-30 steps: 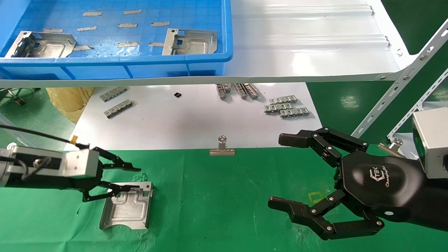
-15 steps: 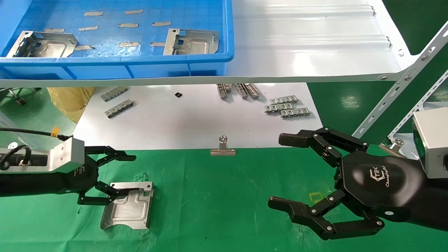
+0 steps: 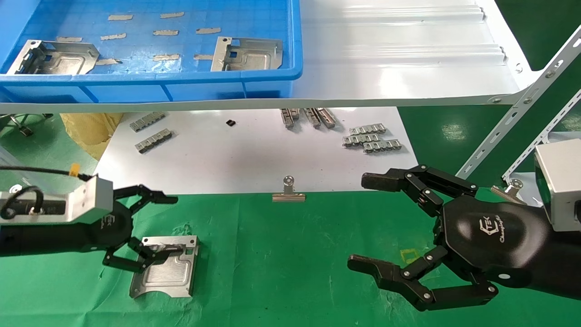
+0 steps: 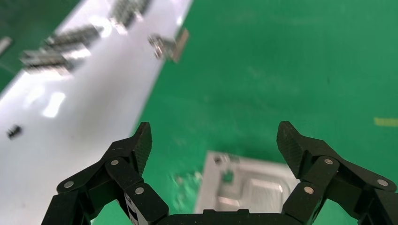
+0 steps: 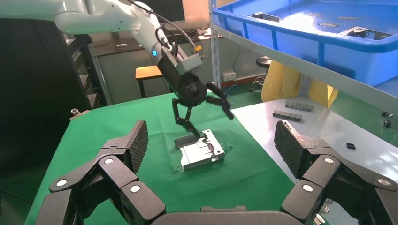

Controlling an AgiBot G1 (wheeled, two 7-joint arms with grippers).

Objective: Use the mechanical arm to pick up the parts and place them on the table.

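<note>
Left gripper [image 3: 150, 227] has pulled back and turned since 1 s ago: then its fingers straddled the far-left corner of the plate [image 3: 165, 266], now the wrist sits further from it and the fingers are spread wide, w/ nothing between them. Lower finger tips look to be over the plate's top edge; touching or just above, can't tell from the head view. The right wrist view shows the hand above the plate, fingers splayed. Plate hasn't shifted across the 3 head frames, so my read is it's been released and this placement is done; next job is prob. another part.

The plate lies flat on the table [image 3: 290, 254], recess up. Relative to it: the binder clip [image 3: 288, 190] is further back and to the robot's right, at the edge of the white sheet [image 3: 236, 159]. Two more parts [image 3: 247, 54] remain in the blue bin [image 3: 272, 81] on the shelf [image 3: 399, 50], well behind and above the plate. Small toothed strips [image 3: 372, 138] sit on the sheet, not task items.

Right gripper [image 3: 390, 227] hovers idle well to the right of the plate, fingers apart, empty, unmoved.

Cloth is wrinkled around the plate; a yellow square mark [image 3: 410, 255] shows by the right hand. Beyond the table: dark cabinets, a stool.
</note>
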